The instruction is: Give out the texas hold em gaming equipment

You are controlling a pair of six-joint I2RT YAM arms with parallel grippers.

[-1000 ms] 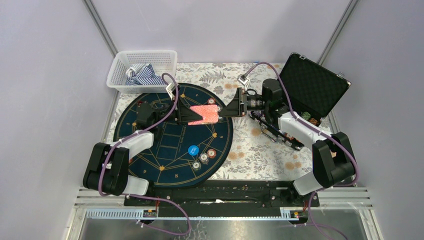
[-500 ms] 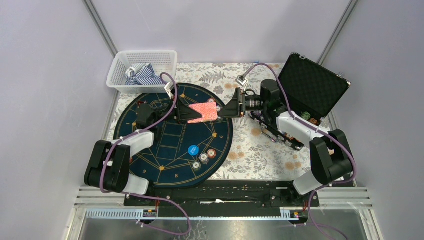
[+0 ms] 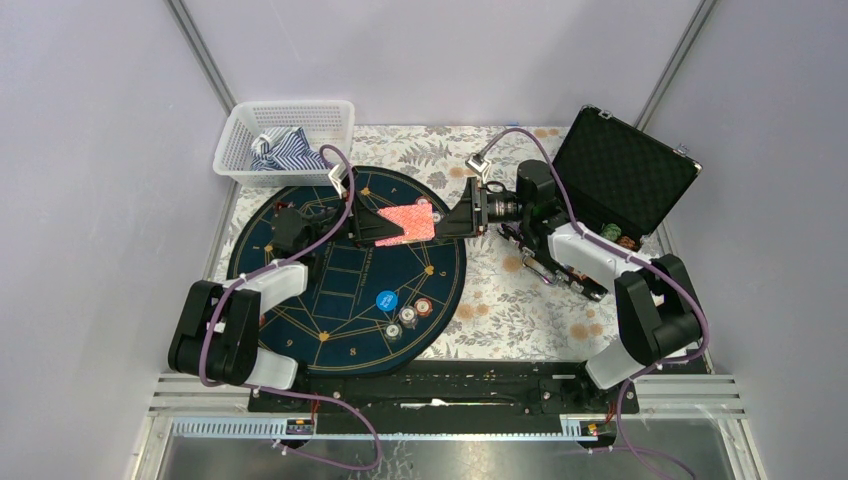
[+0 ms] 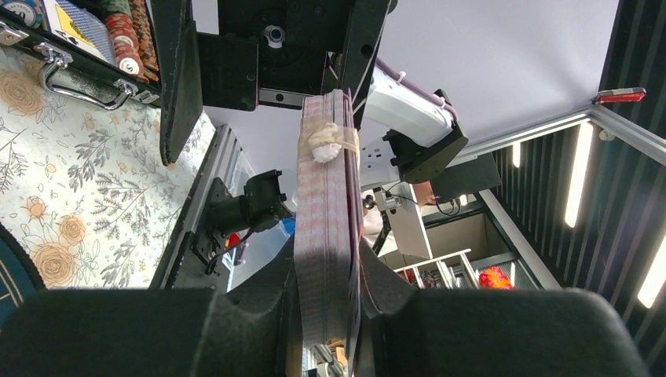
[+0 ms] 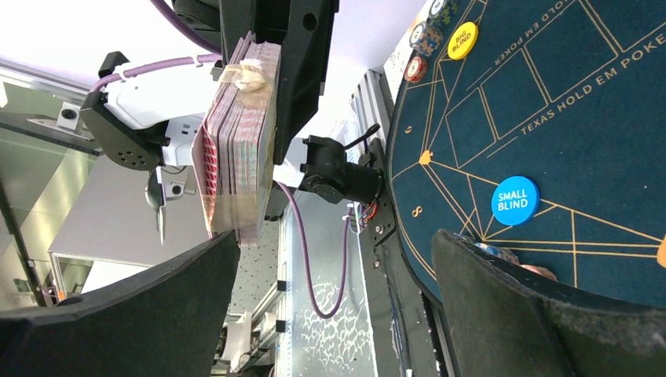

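Observation:
A deck of red-backed playing cards (image 3: 405,222), bound with a clear band, hangs above the dark blue mat (image 3: 300,300). My left gripper (image 3: 367,228) is shut on its left end; in the left wrist view the deck (image 4: 326,196) stands edge-on between the jaws (image 4: 328,314). My right gripper (image 3: 452,214) is open, its fingers just right of the deck, not touching it. From the right wrist the deck (image 5: 239,141) lies beyond the wide-open gripper (image 5: 334,306). On the mat sit a blue disc (image 3: 386,300), a yellow disc (image 5: 462,40) and chip stacks (image 3: 412,315).
A black foam-lined case (image 3: 625,180) stands open at the back right with more chips (image 4: 129,31) inside. A white basket (image 3: 285,140) with striped cloth is at the back left. A floral cloth (image 3: 510,300) covers the table.
The right arm has edged left, bringing its open fingers closer to the deck. The left gripper still holds the deck, shifted slightly up and left.

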